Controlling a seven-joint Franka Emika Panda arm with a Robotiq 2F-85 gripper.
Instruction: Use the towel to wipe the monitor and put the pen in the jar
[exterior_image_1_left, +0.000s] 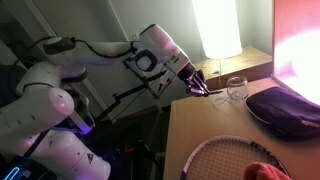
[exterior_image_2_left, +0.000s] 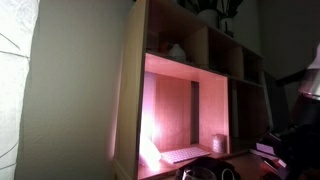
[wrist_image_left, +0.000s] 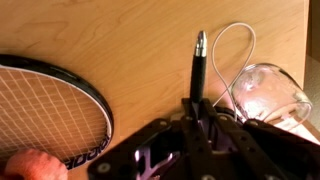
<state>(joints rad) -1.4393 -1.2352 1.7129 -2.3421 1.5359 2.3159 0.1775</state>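
Now gripper jaws closed tight on black pen. Pen sticks out over wooden desk. Glass jar sits just beside pen, near back edge of desk, by lamp. Orange towel at front edge, touching racket. Monitor glows pink at back corner.

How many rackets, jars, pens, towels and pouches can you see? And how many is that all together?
racket: 1
jar: 1
pen: 1
towel: 1
pouch: 1
Total: 5
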